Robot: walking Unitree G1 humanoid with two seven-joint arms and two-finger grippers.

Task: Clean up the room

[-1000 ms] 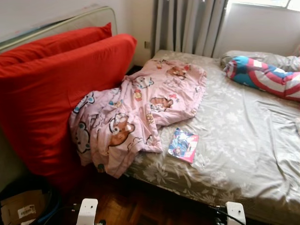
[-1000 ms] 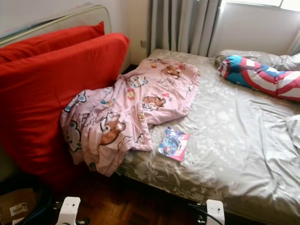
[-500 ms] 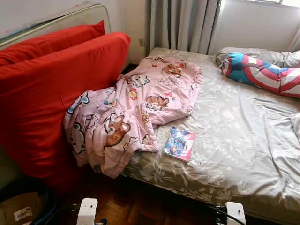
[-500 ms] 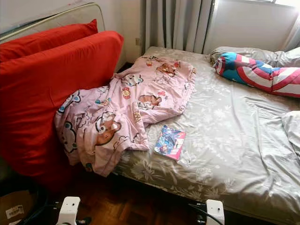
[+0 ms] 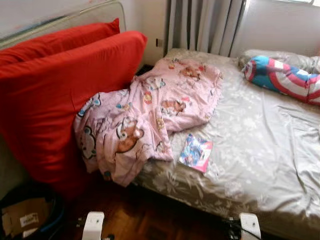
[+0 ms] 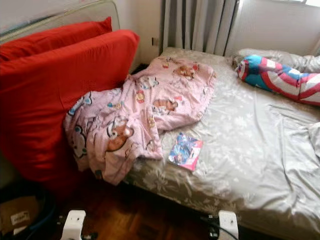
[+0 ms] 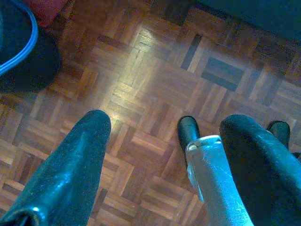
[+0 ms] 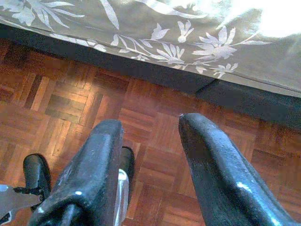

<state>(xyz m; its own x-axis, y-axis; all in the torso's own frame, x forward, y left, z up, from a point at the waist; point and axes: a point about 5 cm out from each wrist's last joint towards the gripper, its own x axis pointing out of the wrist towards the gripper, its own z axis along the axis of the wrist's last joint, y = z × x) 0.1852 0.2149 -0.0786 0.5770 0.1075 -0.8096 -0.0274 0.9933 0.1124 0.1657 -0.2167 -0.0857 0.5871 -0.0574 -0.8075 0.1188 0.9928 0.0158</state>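
Left gripper (image 7: 164, 136): fingers spread wide apart, holding nothing, hanging over bare parquet floor (image 7: 150, 75). Right gripper (image 8: 150, 136): fingers likewise parted and empty, above the parquet just beside the edge of the bed (image 5: 260, 165), whose grey floral sheet (image 8: 141, 28) overhangs a dark base. On the bed, a pink cartoon-print blanket (image 5: 150, 115) lies crumpled, its long axis running from the curtain (image 5: 200, 25) end down toward the near corner, where it spills over the mattress edge against two large red cushions (image 5: 55, 95). A small colourful booklet (image 5: 195, 153) lies flat on the sheet just beside the blanket's lower edge, its long axis roughly toward the camera. A striped red, white and blue pillow (image 5: 282, 80) lies at the far right. A cardboard box (image 5: 22, 220) sits in a dark round bin by the cushions.
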